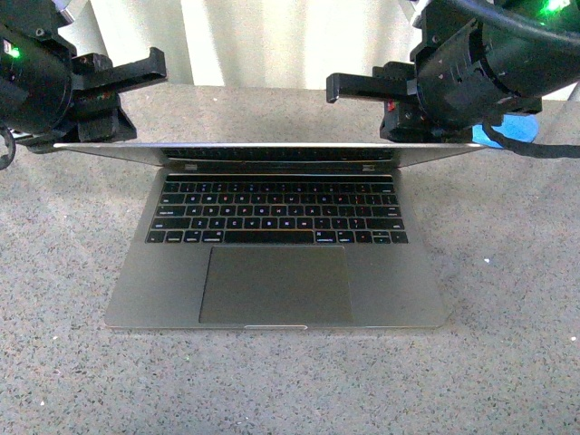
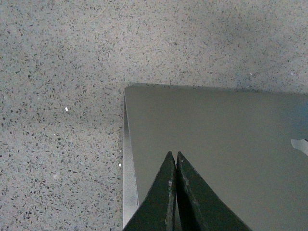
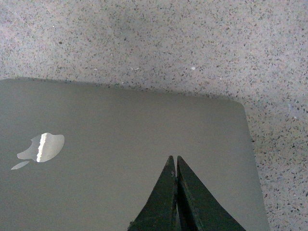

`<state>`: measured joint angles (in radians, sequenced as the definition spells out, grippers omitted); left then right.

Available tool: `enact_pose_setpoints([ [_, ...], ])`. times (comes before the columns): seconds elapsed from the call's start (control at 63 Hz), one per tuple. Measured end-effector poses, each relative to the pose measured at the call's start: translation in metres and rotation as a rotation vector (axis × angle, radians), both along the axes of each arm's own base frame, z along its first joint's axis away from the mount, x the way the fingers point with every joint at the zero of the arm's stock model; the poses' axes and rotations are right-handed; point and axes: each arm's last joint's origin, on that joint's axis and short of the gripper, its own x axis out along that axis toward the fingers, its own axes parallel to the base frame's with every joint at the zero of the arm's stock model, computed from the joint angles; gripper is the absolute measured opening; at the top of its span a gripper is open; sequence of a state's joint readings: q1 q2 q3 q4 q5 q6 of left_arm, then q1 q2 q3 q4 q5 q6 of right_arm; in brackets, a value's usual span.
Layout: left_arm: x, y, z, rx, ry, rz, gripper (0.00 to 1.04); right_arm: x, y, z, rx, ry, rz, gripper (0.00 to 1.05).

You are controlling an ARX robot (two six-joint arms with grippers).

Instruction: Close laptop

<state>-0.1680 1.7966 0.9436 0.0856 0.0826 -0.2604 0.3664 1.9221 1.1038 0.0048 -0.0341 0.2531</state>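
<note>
1. While its fingers are clenched tip to tip with nothing between them, the left gripper (image 1: 156,65) is held above the left rear of the laptop (image 1: 276,299), pointed inward toward the other gripper.
2. In the left wrist view the grey lid (image 2: 216,144) is seen just beneath the closed fingers (image 2: 163,192). The lid's rounded corner is just beyond the tips, and the speckled counter (image 2: 57,96) lies past that corner. Whether the tips touch the lid cannot be told.
3. Between the two grippers and below them, the laptop is laid flat on the counter and is not yet closed. The keyboard (image 1: 276,213) and trackpad (image 1: 275,284) are uncovered. The lid is tipped so far forward that only its thin edge is shown to the front camera, running from under one gripper to under the other.
4. In the right wrist view the pale logo (image 3: 41,148) is seen on the lid, well off to the side of the right gripper's tips.
5. The right gripper (image 1: 333,88) is likewise clenched on nothing and held above the lid's right rear, pointed inward. Its fingers (image 3: 192,202) are seen over the lid, with the lid's corner near them and bare counter beyond.
6. Just behind the right gripper a blue object (image 1: 524,127) is partly hidden; what it is cannot be told.
</note>
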Motion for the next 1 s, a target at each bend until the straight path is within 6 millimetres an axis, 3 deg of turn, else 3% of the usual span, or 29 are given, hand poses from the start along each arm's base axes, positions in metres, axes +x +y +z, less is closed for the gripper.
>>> enact_pose_setpoints([
  [1.0,-0.017,-0.006,-0.034,-0.075,0.096,0.035,0.04,-0.025,-0.010,-0.031,-0.007,0.061,-0.019,0.01],
])
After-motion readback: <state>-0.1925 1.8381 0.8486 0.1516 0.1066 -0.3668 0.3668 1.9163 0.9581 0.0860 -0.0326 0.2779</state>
